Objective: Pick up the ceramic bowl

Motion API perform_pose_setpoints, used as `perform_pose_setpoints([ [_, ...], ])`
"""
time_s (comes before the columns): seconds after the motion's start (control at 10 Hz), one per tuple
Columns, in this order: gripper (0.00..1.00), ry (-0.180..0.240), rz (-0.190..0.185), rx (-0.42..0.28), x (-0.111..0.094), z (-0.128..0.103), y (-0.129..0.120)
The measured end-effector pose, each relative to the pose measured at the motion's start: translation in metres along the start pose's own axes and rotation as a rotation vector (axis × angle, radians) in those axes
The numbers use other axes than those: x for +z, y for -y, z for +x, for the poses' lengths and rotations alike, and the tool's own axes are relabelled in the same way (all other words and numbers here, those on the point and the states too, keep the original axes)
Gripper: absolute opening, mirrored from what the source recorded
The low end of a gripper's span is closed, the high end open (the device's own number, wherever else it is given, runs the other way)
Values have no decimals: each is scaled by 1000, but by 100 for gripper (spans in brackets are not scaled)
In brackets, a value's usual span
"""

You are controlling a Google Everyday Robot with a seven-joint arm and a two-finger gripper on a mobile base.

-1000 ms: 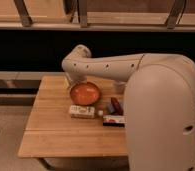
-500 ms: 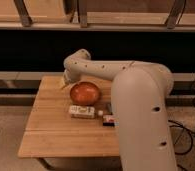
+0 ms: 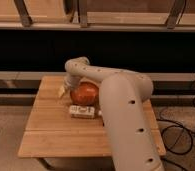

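Note:
The ceramic bowl (image 3: 85,93) is small, round and glossy orange. It sits near the back middle of the wooden table (image 3: 48,132), and it looks upright, with its open inside facing up. My gripper (image 3: 65,90) is at the end of the white arm (image 3: 118,100), low over the table and right against the bowl's left edge. The wrist hides where gripper and bowl meet. The arm curves over the bowl from the right.
A white box (image 3: 82,111) lies flat just in front of the bowl. The arm's thick white link covers the right half of the table. Dark shelving and a wall run behind the table. Cables (image 3: 193,107) hang at the right.
The gripper has come down to the bowl's left edge. The bowl has not moved or turned over. The arm's big link has shifted left in view.

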Motion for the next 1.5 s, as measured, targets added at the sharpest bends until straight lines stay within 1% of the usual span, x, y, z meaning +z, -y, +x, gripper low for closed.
perform_pose_setpoints([
  [0.1,64,-37,9,12,7,3,8],
  [0.2,61,-63,7,19,12,5,12],
  [0.3,50,-102,-4,26,21,9,15],
  [0.4,39,-127,-15,28,27,9,12],
  [0.5,31,-138,-21,33,30,8,13],
  [0.6,21,-150,-26,42,33,8,15],
  [0.7,10,-149,-22,47,32,4,18],
  [0.8,2,-119,-12,54,23,-6,25],
  [0.9,0,-71,6,62,3,-19,33],
  [1.0,0,-5,39,68,-28,-33,42],
  [1.1,0,63,80,70,-63,-44,49],
  [1.2,0,122,120,71,-97,-51,55],
  [1.3,0,214,183,73,-151,-54,59],
  [1.4,0,283,235,74,-194,-48,56],
  [1.5,0,317,257,81,-217,-38,49],
])
